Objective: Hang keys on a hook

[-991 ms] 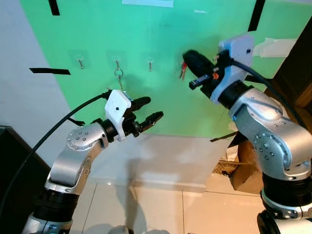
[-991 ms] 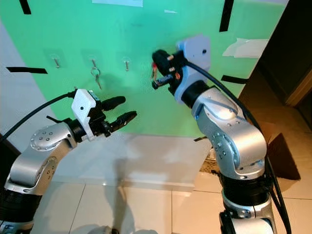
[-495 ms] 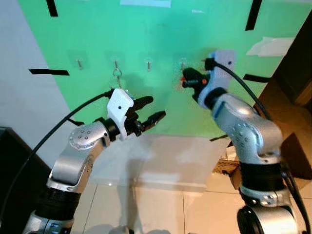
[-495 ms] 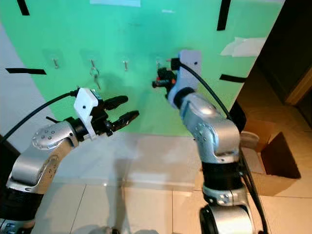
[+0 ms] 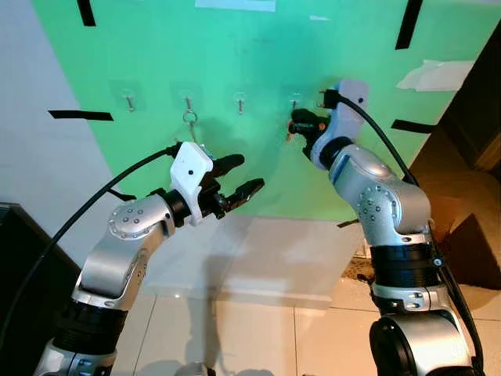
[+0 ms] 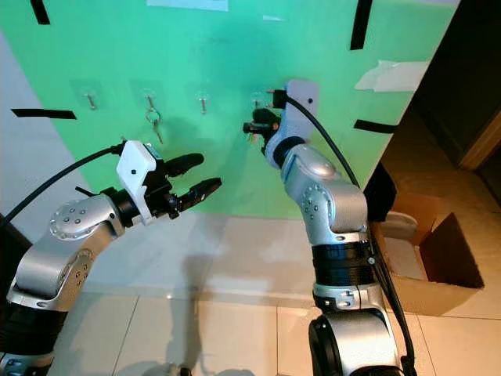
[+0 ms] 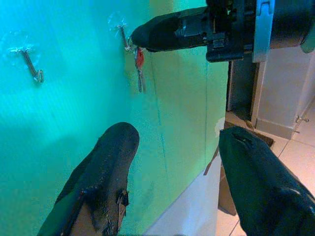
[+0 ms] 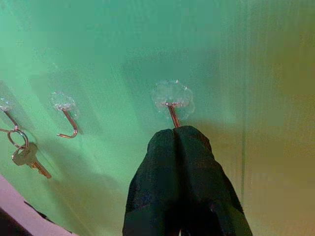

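The left end effector (image 5: 244,175) hangs spread wide and empty before the green board (image 5: 235,55), clear of the work. The right end effector (image 5: 296,124) is pinched on the red-tagged keys (image 7: 140,66) against the rightmost hook (image 8: 173,114). I judge it should release only once the ring sits over the hook's tip.

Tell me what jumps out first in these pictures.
The right gripper is pressed up against the green board, its shut fingers holding a red-tagged key at the rightmost hook. Another key hangs on the second hook from the left, and the left gripper hovers open below the row.
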